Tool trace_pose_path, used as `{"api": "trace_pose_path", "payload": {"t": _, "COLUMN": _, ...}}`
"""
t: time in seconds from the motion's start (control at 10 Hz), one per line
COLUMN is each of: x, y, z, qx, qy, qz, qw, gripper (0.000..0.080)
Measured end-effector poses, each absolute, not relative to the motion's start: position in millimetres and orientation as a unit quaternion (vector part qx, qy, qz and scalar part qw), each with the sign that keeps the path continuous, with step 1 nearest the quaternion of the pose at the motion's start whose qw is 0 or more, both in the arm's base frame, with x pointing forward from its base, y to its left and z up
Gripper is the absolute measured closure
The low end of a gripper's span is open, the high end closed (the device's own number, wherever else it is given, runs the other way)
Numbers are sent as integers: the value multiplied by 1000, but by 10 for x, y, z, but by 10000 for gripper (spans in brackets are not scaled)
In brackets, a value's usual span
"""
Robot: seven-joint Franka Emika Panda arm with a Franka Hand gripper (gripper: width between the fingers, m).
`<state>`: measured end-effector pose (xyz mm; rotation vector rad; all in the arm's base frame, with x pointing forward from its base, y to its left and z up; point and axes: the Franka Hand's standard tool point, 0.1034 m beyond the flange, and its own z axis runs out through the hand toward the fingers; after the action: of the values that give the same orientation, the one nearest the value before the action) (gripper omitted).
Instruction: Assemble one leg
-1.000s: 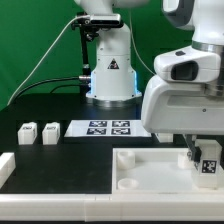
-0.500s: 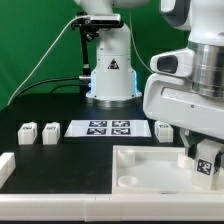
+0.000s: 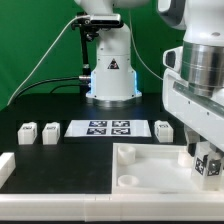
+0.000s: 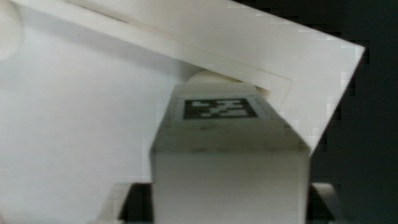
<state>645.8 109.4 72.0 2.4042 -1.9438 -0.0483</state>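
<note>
My gripper [image 3: 207,160] is shut on a leg [image 3: 209,166], a small white peg with a black-and-white tag, held upright over the right near corner of the white tabletop [image 3: 150,165]. In the wrist view the leg [image 4: 222,150] fills the gap between the dark fingers [image 4: 134,203] of the gripper [image 4: 226,205], its tagged end pointing at the tabletop's corner [image 4: 89,100]. I cannot tell if the leg touches the tabletop. Three other legs stand on the table: two [image 3: 27,133] [image 3: 50,131] at the exterior view's left, one [image 3: 164,129] beside the marker board.
The marker board [image 3: 108,128] lies flat behind the tabletop. The robot base [image 3: 110,75] stands at the back with cables. A white bracket [image 3: 5,165] sits at the exterior view's left edge. The tabletop has a round hole [image 3: 127,181] at its left near corner.
The arm has turned, uncovering the leg beside the marker board. The held leg has stayed at the tabletop's right corner.
</note>
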Motion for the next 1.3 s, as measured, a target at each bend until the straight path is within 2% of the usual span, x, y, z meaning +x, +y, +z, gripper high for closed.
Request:
{"api": "trace_pose_path", "payload": {"t": 0.2, "x": 6449, "y": 1091, "z": 711, "qx": 773, "qy": -634, "qz": -17, "qw": 26, "gripper": 508}}
{"api": "trace_pose_path", "payload": {"t": 0.3, "x": 6450, "y": 1094, "z": 711, "qx": 782, "qy": -623, "qz": -17, "qw": 25, "gripper": 331}}
{"api": "trace_pose_path", "payload": {"t": 0.4, "x": 6448, "y": 1104, "z": 712, "qx": 784, "qy": -621, "qz": -17, "qw": 25, "gripper": 214}}
{"api": "trace_pose_path", "payload": {"t": 0.5, "x": 6441, "y": 1141, "z": 717, "qx": 815, "qy": -578, "qz": -19, "qw": 25, "gripper": 214}}
{"api": "trace_pose_path", "payload": {"t": 0.6, "x": 6432, "y": 1187, "z": 723, "qx": 862, "qy": -506, "qz": -19, "qw": 25, "gripper": 161}}
{"api": "trace_pose_path", "payload": {"t": 0.7, "x": 6408, "y": 1227, "z": 724, "qx": 890, "qy": -456, "qz": -20, "qw": 24, "gripper": 153}}
{"api": "trace_pose_path", "payload": {"t": 1.3, "x": 6394, "y": 1208, "z": 721, "qx": 998, "qy": -36, "qz": -24, "qw": 34, "gripper": 150}}
